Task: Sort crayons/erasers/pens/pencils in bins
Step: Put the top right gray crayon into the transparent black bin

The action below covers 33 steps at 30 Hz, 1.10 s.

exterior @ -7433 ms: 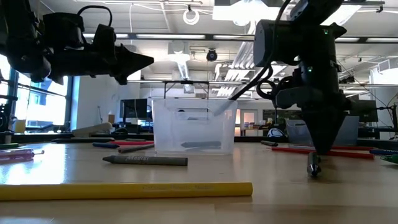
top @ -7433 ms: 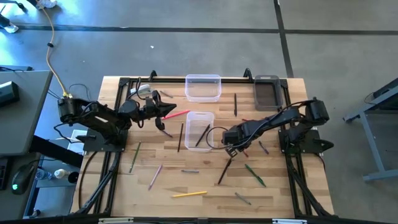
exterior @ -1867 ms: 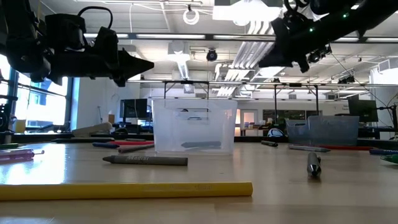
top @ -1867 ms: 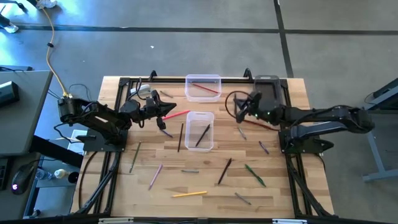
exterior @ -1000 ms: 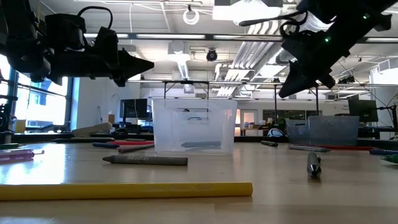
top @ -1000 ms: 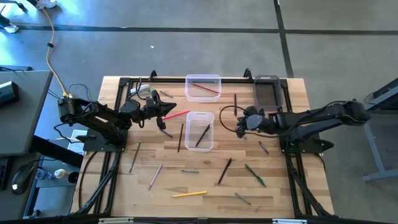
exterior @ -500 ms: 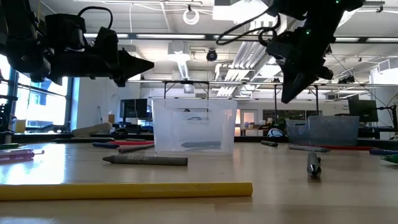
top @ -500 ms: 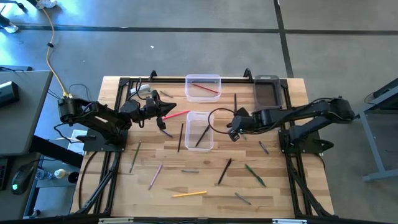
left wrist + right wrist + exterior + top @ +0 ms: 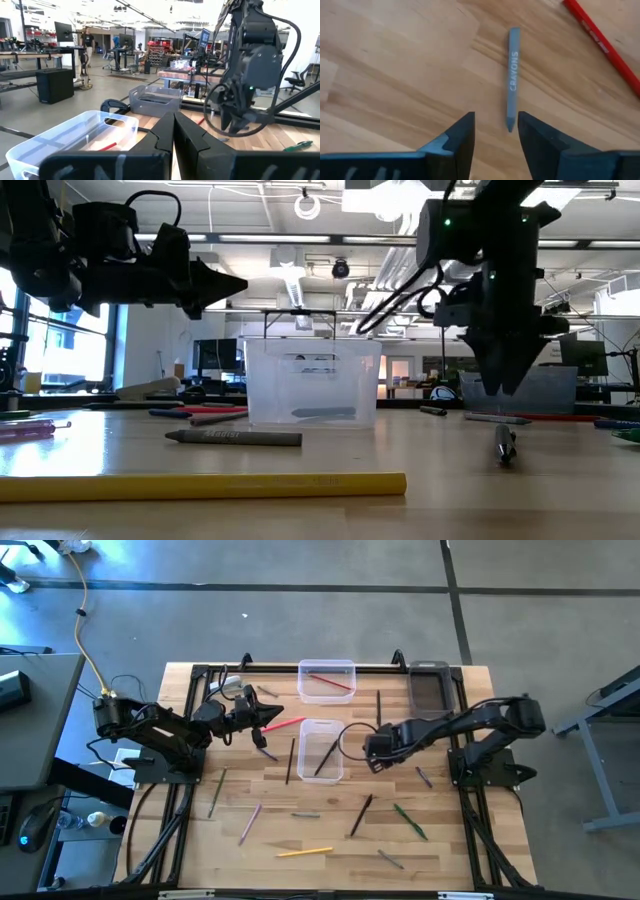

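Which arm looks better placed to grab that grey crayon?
The right. Its open pincer hangs over the grey crayon, the tip between its fingers. The left pincer is shut, away at the table's far left.

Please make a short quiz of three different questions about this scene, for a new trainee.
1. True or false: the right gripper is shut on the grey crayon.
2. Which bin holds a red pencil? A the clear bin at the table's back edge; B the dark bin.
3. Fill in: the left gripper is ____.

Key
1. False: it is open, above the crayon lying on the table.
2. A.
3. Shut.
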Each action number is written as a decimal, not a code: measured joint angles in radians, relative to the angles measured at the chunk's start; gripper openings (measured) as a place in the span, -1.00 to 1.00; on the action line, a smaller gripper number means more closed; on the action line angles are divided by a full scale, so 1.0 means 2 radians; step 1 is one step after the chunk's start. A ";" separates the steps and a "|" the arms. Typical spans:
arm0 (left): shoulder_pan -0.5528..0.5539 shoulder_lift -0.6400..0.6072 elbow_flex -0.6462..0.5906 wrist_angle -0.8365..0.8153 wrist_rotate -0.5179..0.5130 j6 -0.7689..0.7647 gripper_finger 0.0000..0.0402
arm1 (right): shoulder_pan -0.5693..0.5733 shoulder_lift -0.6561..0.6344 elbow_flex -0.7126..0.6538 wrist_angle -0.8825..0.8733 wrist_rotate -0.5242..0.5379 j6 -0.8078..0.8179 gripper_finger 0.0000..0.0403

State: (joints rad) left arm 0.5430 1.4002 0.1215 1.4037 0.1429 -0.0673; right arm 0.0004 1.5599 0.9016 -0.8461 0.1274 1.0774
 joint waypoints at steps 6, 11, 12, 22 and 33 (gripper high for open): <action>0.000 0.000 0.000 0.000 0.000 0.000 -1.00 | -0.027 0.024 0.000 0.002 -0.006 -0.033 -0.35; 0.000 0.000 0.000 0.000 0.000 0.000 -1.00 | -0.054 0.029 0.000 0.005 -0.002 -0.059 -0.43; 0.000 0.000 0.000 0.000 0.000 0.000 -1.00 | -0.059 0.029 0.000 0.006 -0.002 -0.067 -0.45; 0.000 0.000 0.000 0.000 0.000 0.000 -1.00 | -0.088 0.029 -0.030 0.067 -0.027 -0.090 -0.53; 0.000 0.000 0.000 0.000 0.000 0.000 -1.00 | -0.089 0.027 -0.064 0.104 -0.034 -0.085 -0.66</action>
State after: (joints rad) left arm 0.5430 1.4002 0.1215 1.4029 0.1429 -0.0677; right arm -0.1783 1.6129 0.7738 -0.6383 0.0589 0.9082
